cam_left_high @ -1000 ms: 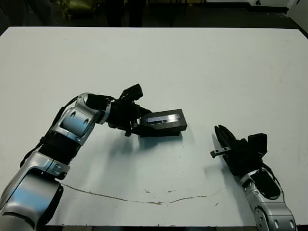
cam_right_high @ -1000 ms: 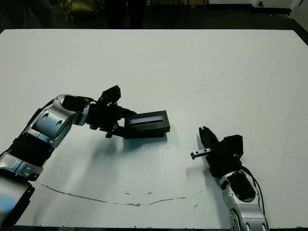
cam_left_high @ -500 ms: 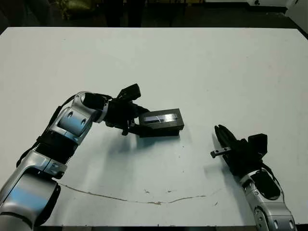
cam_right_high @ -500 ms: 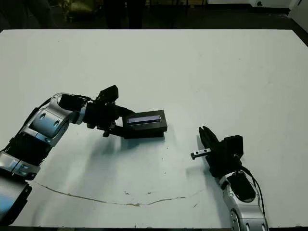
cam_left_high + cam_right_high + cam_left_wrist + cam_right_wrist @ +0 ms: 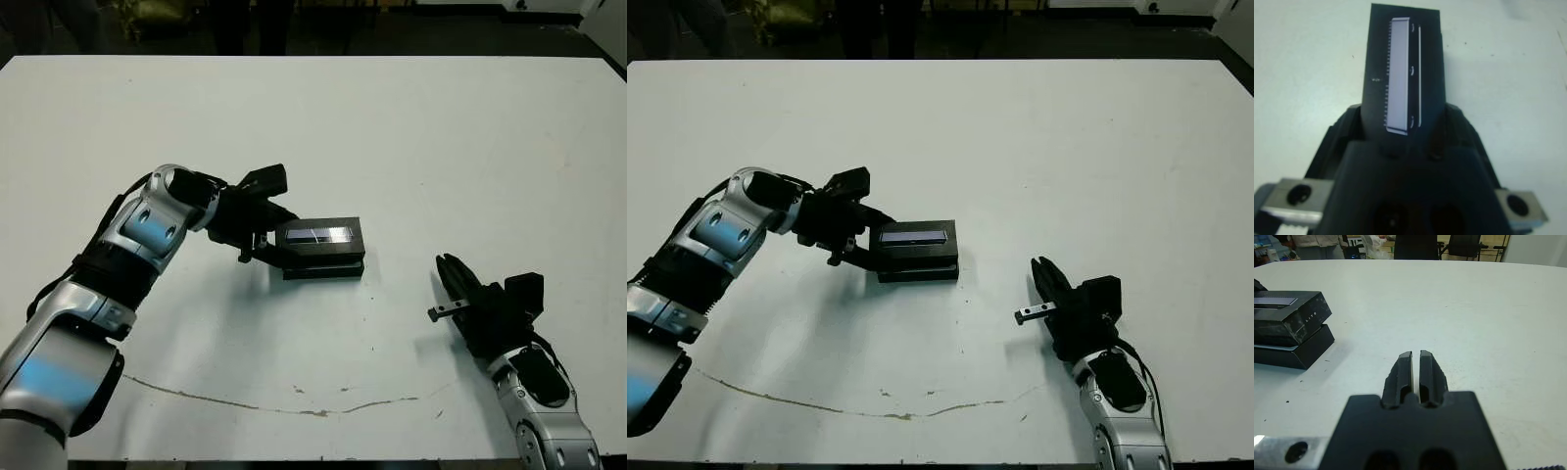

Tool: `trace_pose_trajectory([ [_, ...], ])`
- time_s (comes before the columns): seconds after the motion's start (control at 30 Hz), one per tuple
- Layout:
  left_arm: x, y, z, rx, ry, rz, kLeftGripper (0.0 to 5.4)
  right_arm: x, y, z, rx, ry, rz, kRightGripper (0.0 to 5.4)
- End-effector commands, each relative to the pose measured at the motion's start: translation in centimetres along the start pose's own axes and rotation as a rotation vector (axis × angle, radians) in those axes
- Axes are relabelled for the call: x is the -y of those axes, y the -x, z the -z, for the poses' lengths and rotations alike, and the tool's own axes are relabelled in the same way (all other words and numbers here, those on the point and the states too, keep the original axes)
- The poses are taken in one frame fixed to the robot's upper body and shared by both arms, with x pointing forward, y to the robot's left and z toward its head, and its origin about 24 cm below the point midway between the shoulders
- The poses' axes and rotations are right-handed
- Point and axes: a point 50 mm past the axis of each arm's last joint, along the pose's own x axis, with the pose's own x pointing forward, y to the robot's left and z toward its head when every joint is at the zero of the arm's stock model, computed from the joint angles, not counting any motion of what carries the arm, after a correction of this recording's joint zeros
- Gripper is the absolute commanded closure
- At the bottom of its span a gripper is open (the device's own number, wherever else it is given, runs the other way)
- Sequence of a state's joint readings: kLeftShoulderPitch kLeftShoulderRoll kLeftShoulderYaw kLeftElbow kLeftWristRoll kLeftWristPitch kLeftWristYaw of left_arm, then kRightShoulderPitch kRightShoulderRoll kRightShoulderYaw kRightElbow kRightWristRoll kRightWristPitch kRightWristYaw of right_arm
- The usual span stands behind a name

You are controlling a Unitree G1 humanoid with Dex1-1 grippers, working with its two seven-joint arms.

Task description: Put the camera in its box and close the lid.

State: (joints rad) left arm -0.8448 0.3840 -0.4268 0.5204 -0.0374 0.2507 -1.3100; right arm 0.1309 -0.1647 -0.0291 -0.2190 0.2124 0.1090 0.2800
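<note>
My left gripper (image 5: pixel 274 245) is shut on the near end of the lid (image 5: pixel 318 235), a flat black panel with a silver-grey strip (image 5: pixel 1399 73). It holds the lid over the black box (image 5: pixel 328 268), a little askew, so the box's edge shows below it. In the right wrist view the lid (image 5: pixel 1288 308) lies on top of the box (image 5: pixel 1300 350). The camera is hidden. My right gripper (image 5: pixel 454 281) rests low at the front right, well apart from the box, its fingers (image 5: pixel 1405 367) pressed together on nothing.
A thin brown crack line (image 5: pixel 294 403) runs across the table near its front edge. Dark chairs and a person's legs stand beyond the far edge (image 5: pixel 313 55). The bare white tabletop (image 5: pixel 441 147) spreads wide behind and to the right of the box.
My left gripper has pulled the lid a short way left and levelled it over the box, and the box's edge now shows underneath. The right arm has stayed still.
</note>
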Motion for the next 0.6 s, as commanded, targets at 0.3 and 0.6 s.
trace_pose_trajectory([
  [0.3,0.55,-1.10,1.60,-0.047,0.033,0.065,2.79,0.06,0.40,0.95,-0.046,-0.019,0.010,5.40],
  [0.6,0.82,-0.82,1.65,0.050,0.199,0.114,2.79,0.02,0.41,1.02,-0.051,-0.028,0.005,5.40],
])
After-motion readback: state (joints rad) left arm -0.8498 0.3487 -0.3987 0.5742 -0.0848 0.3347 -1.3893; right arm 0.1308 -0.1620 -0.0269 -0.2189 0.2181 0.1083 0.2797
